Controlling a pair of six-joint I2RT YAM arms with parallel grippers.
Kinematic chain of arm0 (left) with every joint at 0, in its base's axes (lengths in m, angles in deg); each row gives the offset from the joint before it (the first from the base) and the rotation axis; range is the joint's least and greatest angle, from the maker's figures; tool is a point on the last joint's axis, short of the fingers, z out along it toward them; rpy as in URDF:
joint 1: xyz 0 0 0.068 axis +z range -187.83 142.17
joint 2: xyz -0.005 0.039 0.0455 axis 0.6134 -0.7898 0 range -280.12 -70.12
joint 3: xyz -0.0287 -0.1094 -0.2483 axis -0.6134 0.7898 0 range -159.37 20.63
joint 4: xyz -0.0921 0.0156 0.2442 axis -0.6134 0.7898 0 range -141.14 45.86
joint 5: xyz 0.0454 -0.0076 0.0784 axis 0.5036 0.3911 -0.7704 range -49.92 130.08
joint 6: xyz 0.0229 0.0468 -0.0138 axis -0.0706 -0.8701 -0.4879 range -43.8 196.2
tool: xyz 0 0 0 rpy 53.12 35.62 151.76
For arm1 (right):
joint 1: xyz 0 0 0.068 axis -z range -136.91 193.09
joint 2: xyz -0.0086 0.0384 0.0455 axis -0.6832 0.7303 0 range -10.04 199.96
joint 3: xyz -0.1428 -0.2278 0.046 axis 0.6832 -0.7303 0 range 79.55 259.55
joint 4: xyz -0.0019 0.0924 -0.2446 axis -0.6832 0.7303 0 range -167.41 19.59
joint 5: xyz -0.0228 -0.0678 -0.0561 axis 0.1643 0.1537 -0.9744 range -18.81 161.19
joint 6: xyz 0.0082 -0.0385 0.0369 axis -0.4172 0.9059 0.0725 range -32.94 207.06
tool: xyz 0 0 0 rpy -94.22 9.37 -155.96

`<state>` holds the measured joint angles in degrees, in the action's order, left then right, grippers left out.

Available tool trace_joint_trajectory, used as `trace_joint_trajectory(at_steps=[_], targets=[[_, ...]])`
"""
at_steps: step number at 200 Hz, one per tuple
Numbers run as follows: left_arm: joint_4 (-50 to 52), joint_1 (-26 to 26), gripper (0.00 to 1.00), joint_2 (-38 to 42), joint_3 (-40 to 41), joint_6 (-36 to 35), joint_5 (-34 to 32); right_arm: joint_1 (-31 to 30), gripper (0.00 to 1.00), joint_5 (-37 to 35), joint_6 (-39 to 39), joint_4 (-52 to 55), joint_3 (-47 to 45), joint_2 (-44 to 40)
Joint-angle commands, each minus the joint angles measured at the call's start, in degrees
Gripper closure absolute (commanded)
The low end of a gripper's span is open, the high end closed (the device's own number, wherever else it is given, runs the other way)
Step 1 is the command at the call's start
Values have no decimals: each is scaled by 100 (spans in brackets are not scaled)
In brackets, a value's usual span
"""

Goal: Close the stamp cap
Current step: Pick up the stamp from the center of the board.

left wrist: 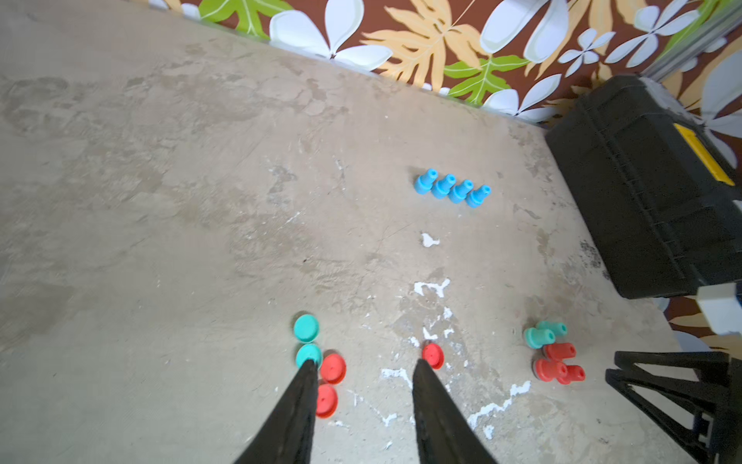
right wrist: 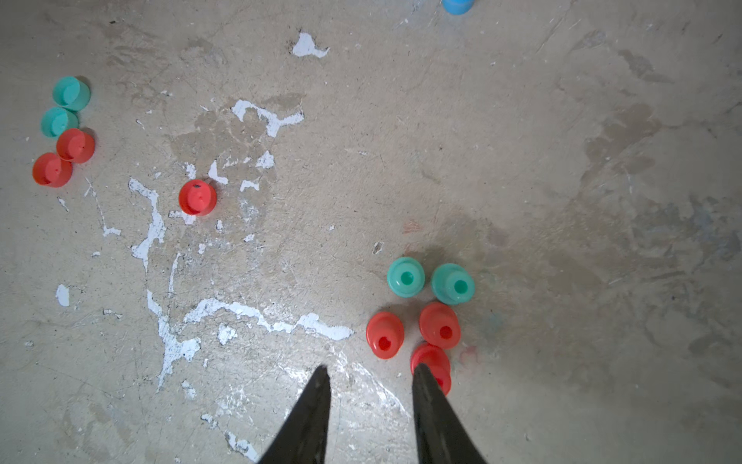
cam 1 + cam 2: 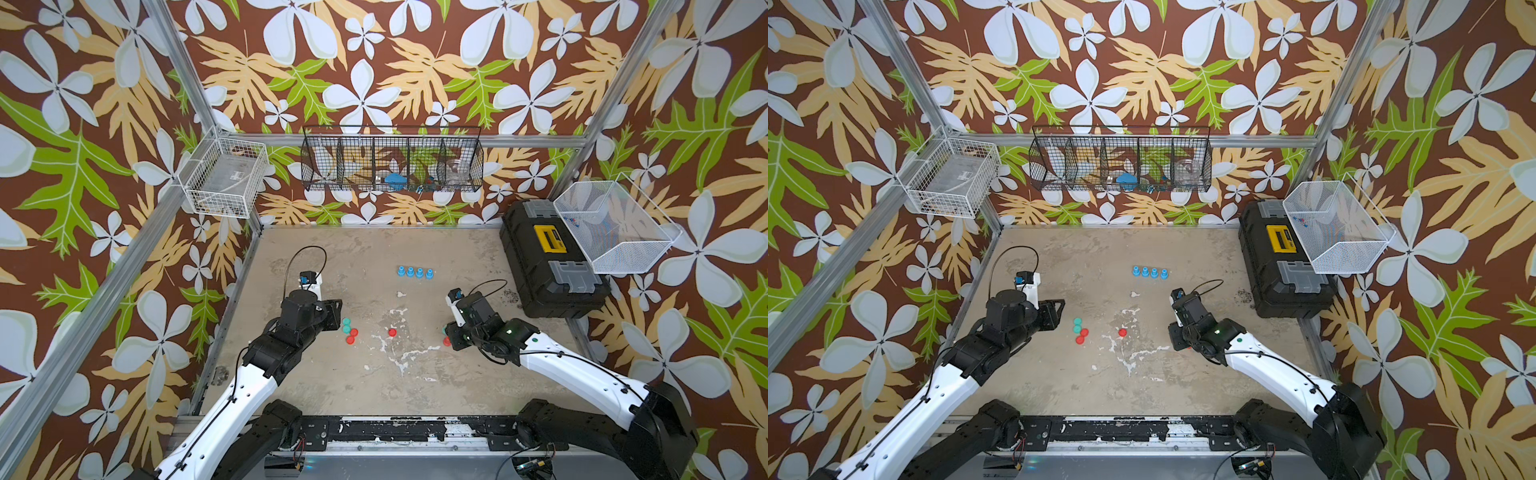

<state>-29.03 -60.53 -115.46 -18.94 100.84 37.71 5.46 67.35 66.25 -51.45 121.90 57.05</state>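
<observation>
Loose caps lie left of centre: two teal caps [image 3: 345,325] [image 1: 307,328] and two red caps [image 3: 352,336] [image 1: 333,368]. A single red cap [image 3: 392,332] [image 1: 433,355] [image 2: 197,197] sits mid-table. Uncapped stamps stand in a cluster by my right arm: two teal stamps [image 2: 405,277] [image 1: 538,336] and three red stamps [image 2: 384,335] [image 1: 560,351]. My left gripper [image 1: 364,363] is open and empty above the table just left of the cap cluster. My right gripper [image 2: 371,367] is open and empty, one finger overlapping the nearest red stamp [image 2: 433,356].
Several blue stamps [image 3: 414,272] [image 1: 451,191] stand in a row farther back. A black toolbox [image 3: 548,257] [image 1: 650,193] sits at the back right under a white wire basket [image 3: 615,224]. A black wire basket [image 3: 392,160] and another white basket [image 3: 226,183] hang on the walls.
</observation>
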Motion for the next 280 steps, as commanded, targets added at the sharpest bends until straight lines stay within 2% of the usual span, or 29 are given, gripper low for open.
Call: trace_joint_trajectory(at_steps=[1, 77, 280], targets=[[55, 73, 58, 53, 64, -179, 318, -67, 63, -223, -245, 94, -82, 65], [-272, 222, 58, 68, 423, -267, 334, -94, 63, -262, -346, -105, -341, 350], [-235, 229, 58, 52, 433, -285, 264, -144, 68, -490, -266, -578, -87, 1386]])
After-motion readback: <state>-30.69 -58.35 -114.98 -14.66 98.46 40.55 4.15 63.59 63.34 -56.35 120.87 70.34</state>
